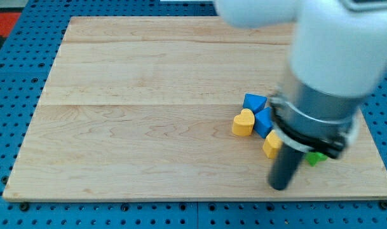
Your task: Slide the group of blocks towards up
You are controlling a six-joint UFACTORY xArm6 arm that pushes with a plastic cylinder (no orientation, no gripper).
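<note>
A group of small blocks lies at the right of the wooden board [149, 95]. A yellow heart block [243, 123] is at the group's left. A blue block [254, 102] sits above it and a second blue block [264, 121] touches its right side. A yellow block [271, 144] lies below these, partly hidden by the arm. A green block [316, 158] peeks out at the right, mostly hidden. My tip [280, 186] is just below the group, under the yellow block.
The large white and grey arm body [326, 76] covers the board's right part and may hide more blocks. A blue pegboard [15, 114] surrounds the board. The board's bottom edge is close under my tip.
</note>
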